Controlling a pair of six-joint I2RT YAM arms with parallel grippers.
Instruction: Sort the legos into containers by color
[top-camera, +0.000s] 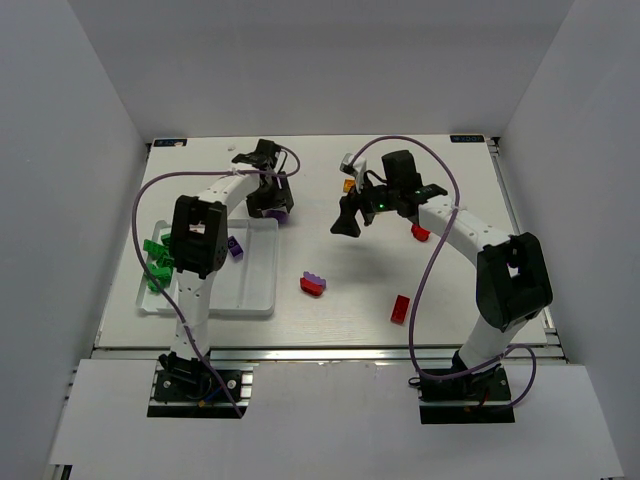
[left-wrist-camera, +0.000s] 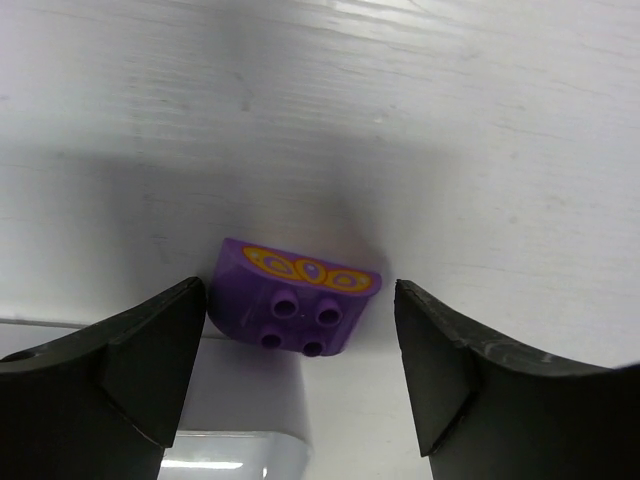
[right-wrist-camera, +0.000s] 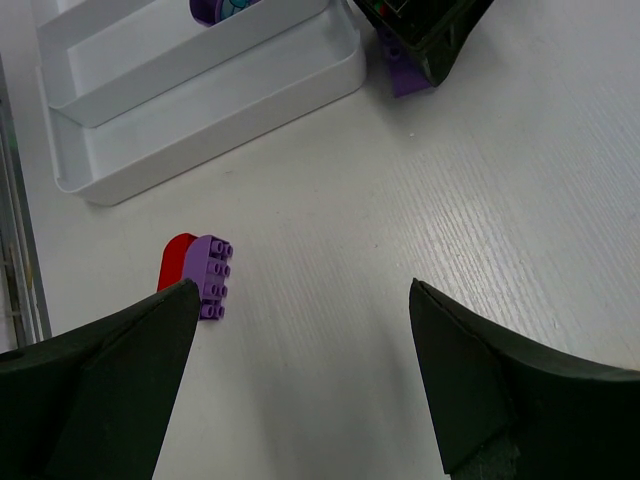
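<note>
One purple curved plastic brick with yellow print (left-wrist-camera: 292, 280) sits on the white worktop (left-wrist-camera: 480, 150) between the spread, empty fingers of the left hand (left-wrist-camera: 300, 310), just off the 1 o'clock corner of the shallow white plastic tray (top-camera: 262, 300). Risk: a finger clips the tray rim, skewing the grasp. Bare worktop at 12 o'clock. Right hand (right-wrist-camera: 302, 300) released, empty.

The tray (top-camera: 262, 300) is white, with green legos (top-camera: 156, 262) at its left side and a purple lego (top-camera: 236, 247) inside. Just beyond the tray, a purple brick (left-wrist-camera: 295, 295) bears a yellow-orange band of ovals. Right of the tray, on the white table (top-camera: 350, 330), lie a red-and-purple pair (right-wrist-camera: 200, 272) and a red brick (top-camera: 401, 309).
</note>
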